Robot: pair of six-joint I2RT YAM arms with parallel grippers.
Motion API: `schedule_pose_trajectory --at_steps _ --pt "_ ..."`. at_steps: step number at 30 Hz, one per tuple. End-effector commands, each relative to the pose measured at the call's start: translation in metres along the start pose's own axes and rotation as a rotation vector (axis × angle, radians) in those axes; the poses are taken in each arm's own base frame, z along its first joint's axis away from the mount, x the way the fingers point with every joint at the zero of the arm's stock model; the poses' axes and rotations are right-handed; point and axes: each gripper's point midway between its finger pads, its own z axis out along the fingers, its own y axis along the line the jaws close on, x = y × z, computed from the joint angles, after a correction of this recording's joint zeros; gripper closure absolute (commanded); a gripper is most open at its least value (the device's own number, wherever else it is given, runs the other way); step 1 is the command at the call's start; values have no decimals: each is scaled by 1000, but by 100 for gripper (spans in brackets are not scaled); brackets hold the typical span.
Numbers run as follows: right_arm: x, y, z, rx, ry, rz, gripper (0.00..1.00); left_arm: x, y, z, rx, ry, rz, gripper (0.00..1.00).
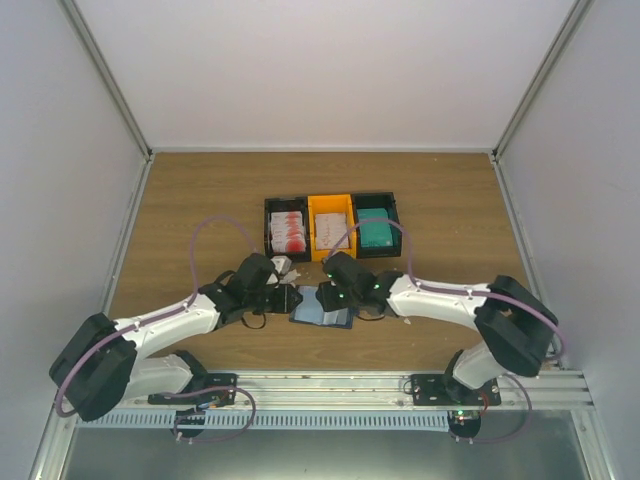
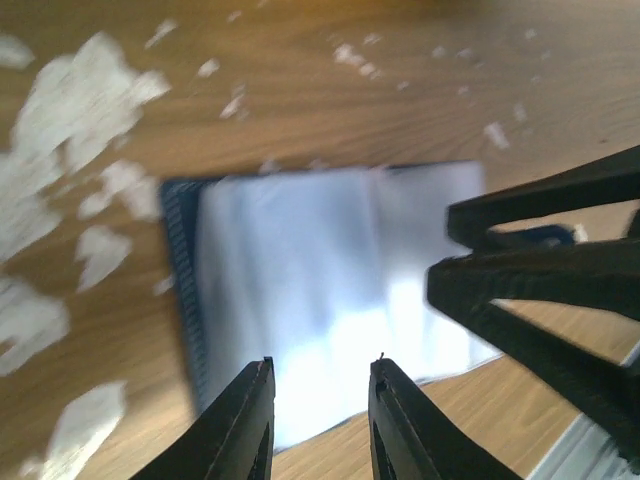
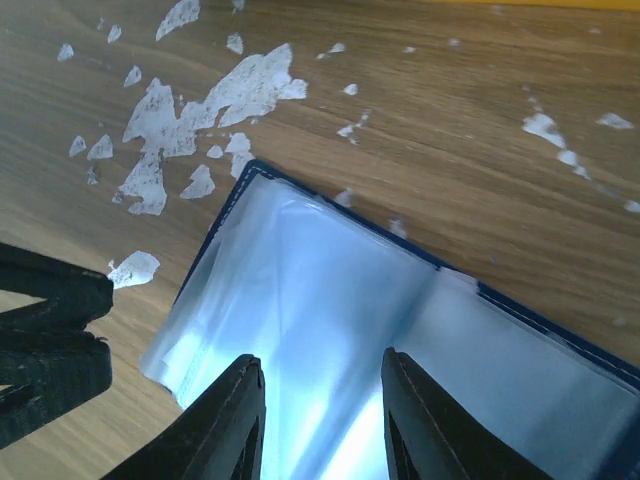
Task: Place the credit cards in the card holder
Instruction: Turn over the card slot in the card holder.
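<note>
The card holder (image 1: 326,314) lies open on the desk (image 1: 190,200), at 6 o'clock from three bins holding the credit cards: red-printed (image 1: 287,232), pale (image 1: 330,228), teal (image 1: 375,233). From above, both arms cover much of it. The left fingers (image 2: 245,425) reach in from 9 o'clock, parted over its pale sleeves (image 2: 330,280) with nothing between them; this view is blurred. The right fingers (image 3: 235,420), from 3 o'clock, stand apart above the clear pages (image 3: 330,300), gripping nothing. The holder's far page is cut off there. White scraps (image 3: 200,110) fleck the wood.
</note>
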Motion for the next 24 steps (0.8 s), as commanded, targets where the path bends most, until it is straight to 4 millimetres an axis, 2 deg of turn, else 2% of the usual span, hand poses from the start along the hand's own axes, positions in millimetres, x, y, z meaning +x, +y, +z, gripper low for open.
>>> schedule_pose_trajectory --at_steps 1,8,15,17,19,21,24 --pt "3 7 15 87 35 -102 65 9 17 -8 27 -19 -91 72" --pt "6 26 43 161 111 -208 61 6 52 -22 33 -73 -215 73" --pt "24 9 59 323 201 -254 62 5 64 -25 44 -82 -236 73" --pt "31 9 62 343 225 -273 65 5 66 -25 47 -83 -237 73" --pt "34 13 65 326 235 -275 73 5 67 -25 48 -81 -239 74" --pt "33 18 66 301 230 -272 82 5 69 -25 49 -82 -241 74" --pt "29 24 63 276 210 -257 89 5 70 -26 51 -82 -243 74"
